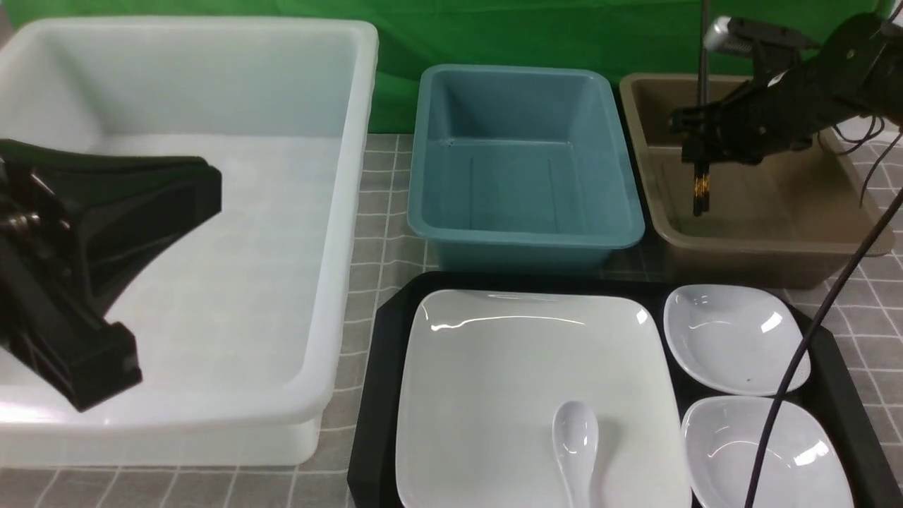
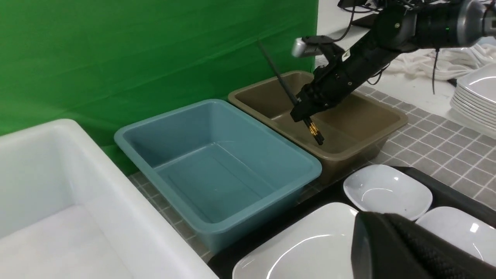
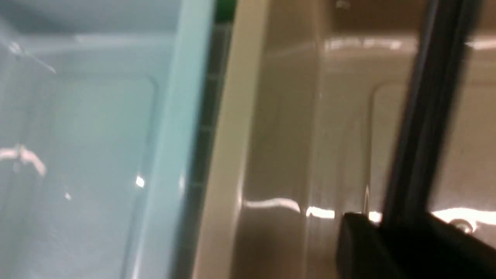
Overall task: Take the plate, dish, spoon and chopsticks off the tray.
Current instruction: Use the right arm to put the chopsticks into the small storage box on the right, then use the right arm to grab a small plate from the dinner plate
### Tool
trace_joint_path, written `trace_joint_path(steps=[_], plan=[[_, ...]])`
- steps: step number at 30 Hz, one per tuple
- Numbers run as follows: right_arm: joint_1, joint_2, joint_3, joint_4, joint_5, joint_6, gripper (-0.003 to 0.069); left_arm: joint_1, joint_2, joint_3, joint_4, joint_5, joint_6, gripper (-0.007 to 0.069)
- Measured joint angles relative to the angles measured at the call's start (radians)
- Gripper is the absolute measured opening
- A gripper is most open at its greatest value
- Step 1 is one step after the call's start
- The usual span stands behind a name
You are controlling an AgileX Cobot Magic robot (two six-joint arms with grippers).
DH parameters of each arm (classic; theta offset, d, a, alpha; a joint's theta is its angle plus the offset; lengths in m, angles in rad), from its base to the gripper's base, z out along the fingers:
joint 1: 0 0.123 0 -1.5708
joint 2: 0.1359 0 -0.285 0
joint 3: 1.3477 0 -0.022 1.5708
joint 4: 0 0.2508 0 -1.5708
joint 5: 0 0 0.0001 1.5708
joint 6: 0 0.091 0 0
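right gripper: clenching [chopsticks in right gripper] around the chopsticks (image 1: 701, 185), right gripper (image 1: 695, 144) hanging over the brown bin (image 1: 776, 248)
chopsticks: sitting together between the fingertips, gold ends poking down toward the bin floor, plain black ends sticking up above the gripper
long axis: running steeply up and down rather than lying flat; in the left wrist view, looking tilted, gold ends down
offset: sitting left of the bin's middle, near the wall facing the teal bin (image 1: 529, 238)
clearance: can't tell from here whether gold ends are touching the bin floor; black ends possibly overhanging the far rim
nearer arm: right, already bearing the load
left gripper: closing on nothing, left gripper (image 2: 378, 228) hovering well apart from the chopsticks
next move: probably easing down and a bit right, then letting go
risk: catching black ends on the far rim, tipping out
tray: black tray (image 1: 374, 395) lying nearer the robot, holding the plate (image 1: 494, 395), with the spoon (image 1: 576, 430) resting on it, plus two small dishes (image 1: 734, 339) on the right
progress: looking early, only chopsticks off
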Motion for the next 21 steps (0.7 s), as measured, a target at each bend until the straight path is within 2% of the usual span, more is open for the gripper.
trace_joint_path(steps=[2, 4, 12, 17, 18, 19, 21], plan=[[0.0, 0.001, -0.001, -0.003, 0.012, 0.001, 0.0295, 0.0, 0.0, 0.0, 0.013, 0.001, 0.001, 0.0005], [0.0, -0.001, -0.001, -0.007, 0.021, 0.005, 0.0329, 0.0, 0.0, 0.0, 0.032, 0.001, 0.001, 0.0005], [0.0, -0.125, -0.001, -0.044, 0.147, 0.022, 0.0336, 0.0, 0.0, 0.0, 0.088, 0.001, 0.001, 0.0005], [0.053, -0.3, 0.002, -0.094, 0.454, 0.015, 0.0179, 0.0, 0.0, 0.0, 0.123, 0.036, -0.009, 0.0005], [0.064, -0.307, 0.007, -0.1, 0.462, 0.015, 0.0174, 0.0, 0.0, 0.0, 0.124, 0.039, -0.009, 0.0005], [0.127, -0.378, 0.052, -0.179, 0.5, 0.029, 0.0136, 0.0, 0.0, 0.0, 0.124, 0.069, -0.015, 0.0005], [0.207, -0.454, 0.126, -0.26, 0.509, 0.061, 0.0118, 0.0, 0.0, 0.0, 0.126, 0.105, -0.018, 0.0005]])
